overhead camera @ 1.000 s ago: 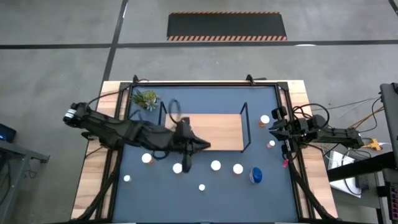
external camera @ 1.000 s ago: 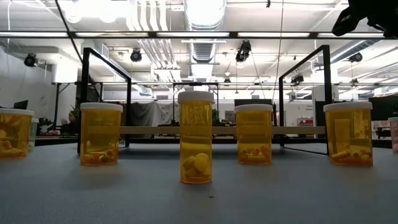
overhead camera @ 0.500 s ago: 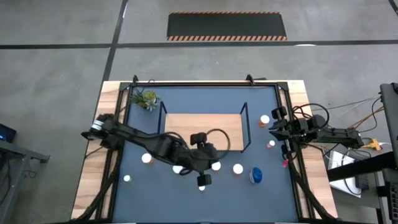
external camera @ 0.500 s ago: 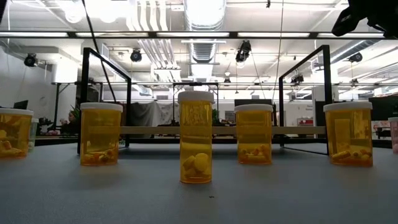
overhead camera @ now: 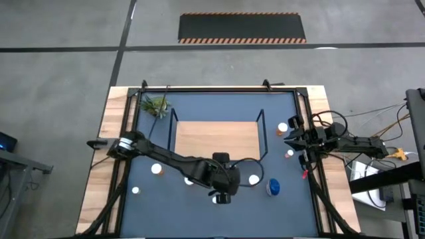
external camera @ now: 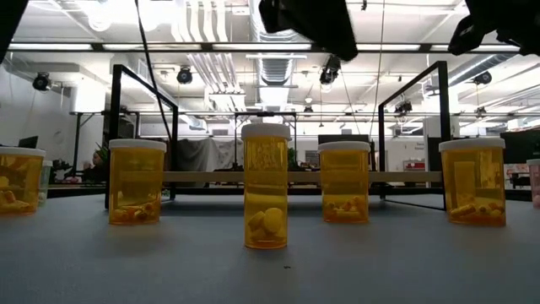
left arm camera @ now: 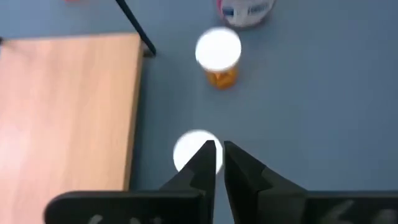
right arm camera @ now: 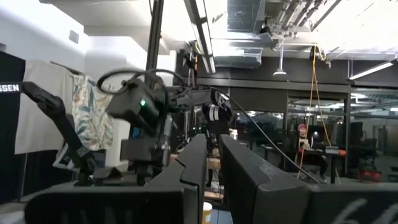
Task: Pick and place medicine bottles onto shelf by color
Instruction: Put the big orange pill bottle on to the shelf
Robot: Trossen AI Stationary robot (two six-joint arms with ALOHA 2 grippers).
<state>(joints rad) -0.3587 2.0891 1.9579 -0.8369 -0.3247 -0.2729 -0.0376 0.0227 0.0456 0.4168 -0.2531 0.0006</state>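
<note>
Bottles (overhead camera: 254,179) stand near the bench's front edge, light, rigid, slick; I would grip the orange body below the cap. Left gripper (left arm camera: 216,163) hangs clenched and empty above one; right gripper (right arm camera: 211,163) waits clenched at the right edge.

Only partial white letters "SSEN" are readable, on the left arm (right arm camera: 59,118) in the right wrist view.
</note>
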